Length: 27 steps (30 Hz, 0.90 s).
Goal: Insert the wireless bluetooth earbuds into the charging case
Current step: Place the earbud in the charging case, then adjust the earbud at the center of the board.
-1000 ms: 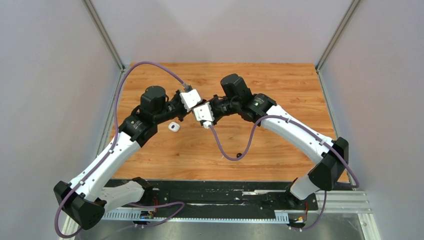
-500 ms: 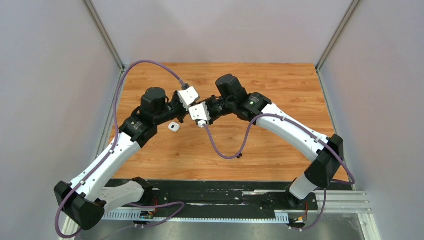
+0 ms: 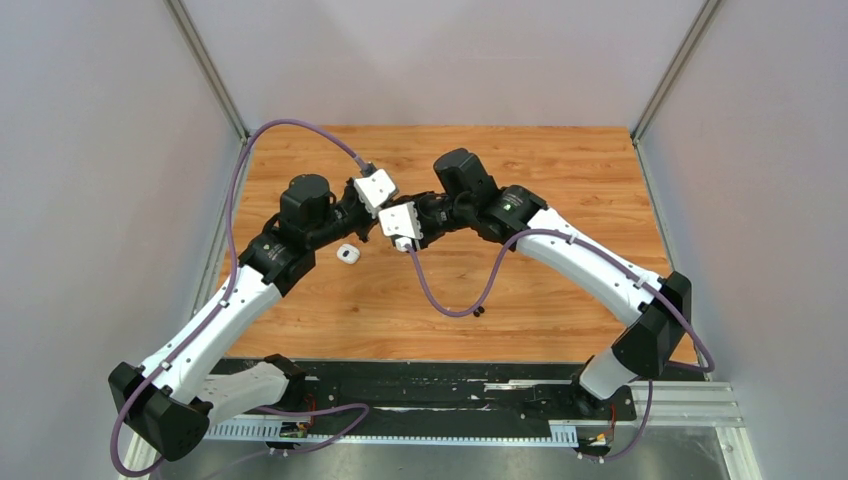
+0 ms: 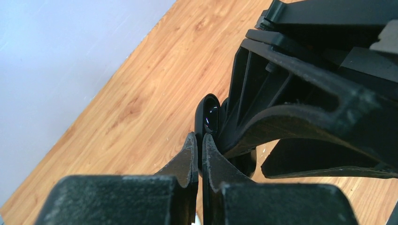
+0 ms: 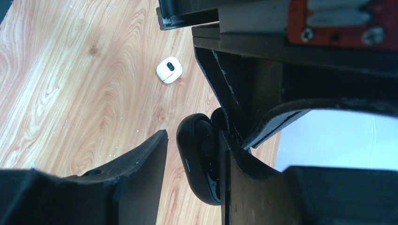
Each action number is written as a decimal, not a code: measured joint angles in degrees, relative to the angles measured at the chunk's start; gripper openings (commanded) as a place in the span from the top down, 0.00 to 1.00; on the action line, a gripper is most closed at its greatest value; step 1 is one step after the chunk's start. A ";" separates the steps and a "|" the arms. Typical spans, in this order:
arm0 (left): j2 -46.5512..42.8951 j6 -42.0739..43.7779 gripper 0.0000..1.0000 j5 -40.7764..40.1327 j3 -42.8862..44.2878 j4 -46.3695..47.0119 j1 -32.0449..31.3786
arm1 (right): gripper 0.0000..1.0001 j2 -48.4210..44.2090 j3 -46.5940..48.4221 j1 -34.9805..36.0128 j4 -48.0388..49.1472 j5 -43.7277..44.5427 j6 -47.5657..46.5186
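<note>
Currently black charging case [image 5: 199, 161] between parted right pincer [image 5: 192, 138] fingers; left pincer [image 4: 199, 140] together, tips at case edge

Both arms are the same build: the left arm [image 3: 215, 325] and right arm [image 3: 590, 265] have white shells on the long links and fat black housings at the joints. A purple cable [image 3: 262, 140] trails off each. There's a boxy white camera block [image 3: 376, 190] at each wrist and a tiny green light [image 3: 517, 207] on the right arm. The fingers [image 4: 185, 161] are black with scuffed pale edges. An orange plate [image 5: 338, 21] with silver screws sits at 1 o'clock in the right wrist view.
</note>
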 measured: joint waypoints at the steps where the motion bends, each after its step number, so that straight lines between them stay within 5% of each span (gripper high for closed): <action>1: 0.02 -0.04 1.00 0.04 -0.02 0.33 -0.02 | 0.55 -0.31 -0.09 -0.04 0.07 0.00 0.39; 27: 0.02 6.10 1.00 0.68 0.07 2.78 -0.50 | 0.41 -16.92 -9.35 -7.82 7.76 -1.57 24.50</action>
